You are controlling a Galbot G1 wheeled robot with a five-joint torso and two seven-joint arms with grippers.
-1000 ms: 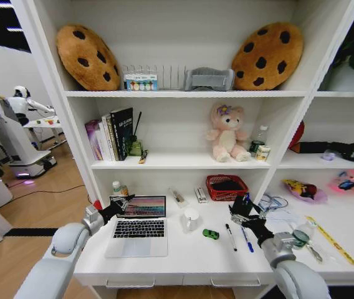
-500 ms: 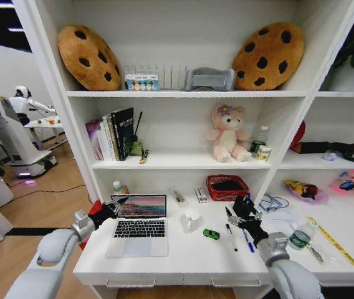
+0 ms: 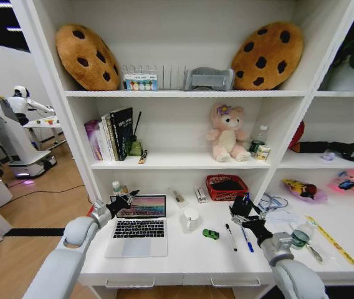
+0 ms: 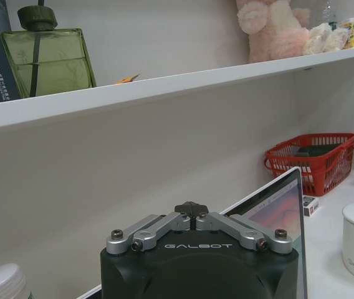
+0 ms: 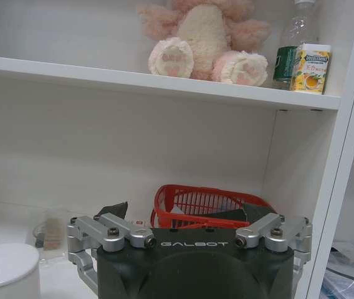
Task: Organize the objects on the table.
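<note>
1. The left gripper (image 3: 127, 198) is held closed and empty at the top left corner of the laptop (image 3: 138, 225) on the table (image 3: 189, 255).
2. The right gripper (image 3: 242, 208) is spread wide above the pens (image 3: 238, 237), beside the red basket (image 3: 227, 186).

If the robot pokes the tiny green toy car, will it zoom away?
Probably a little. The green toy car sits on the smooth white desk, so a nudge would likely roll or slide it. It looks tiny, so it is probably light and could skid sideways. The black pen lies close and might stop it.
</note>
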